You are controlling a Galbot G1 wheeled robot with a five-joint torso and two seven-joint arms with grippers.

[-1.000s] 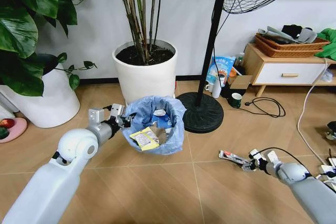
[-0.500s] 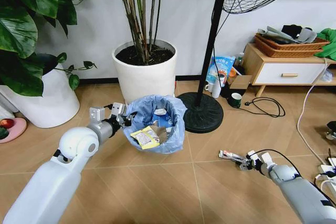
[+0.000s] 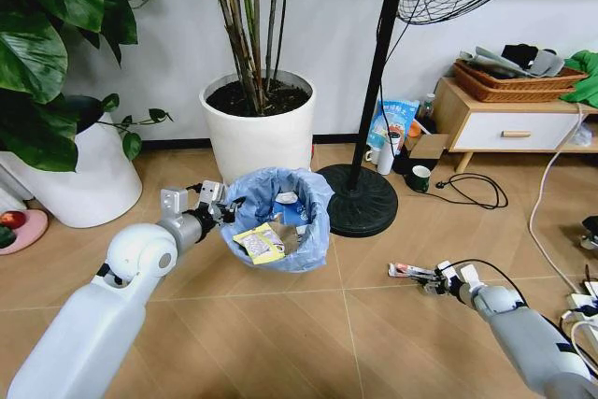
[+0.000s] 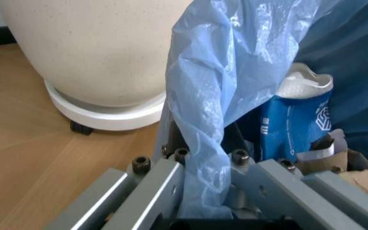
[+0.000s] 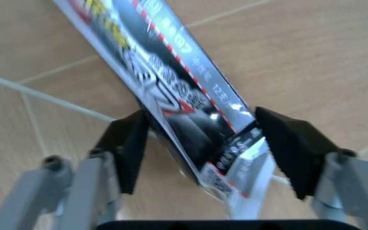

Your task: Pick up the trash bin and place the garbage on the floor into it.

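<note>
Since a second ago I'm lowering my right gripper (image 3: 432,279) forward to the floor; it's now straddling the long thin wrapper (image 3: 409,273), fingers (image 5: 128,146) spread either side, not yet clenched. Wrapper is lying flat, its long axis running away from my claw, toward the trash bin (image 3: 277,220). Left gripper (image 3: 217,213) is clamping the bin's bagged rim, holding it close for the drop.

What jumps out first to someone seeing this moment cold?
The left gripper clamps the rim of the trash bin, its blue liner already holding litter, in front of the white plant pot. To the right, the right gripper straddles a long thin wrapper on the floor, fingers open.
</note>
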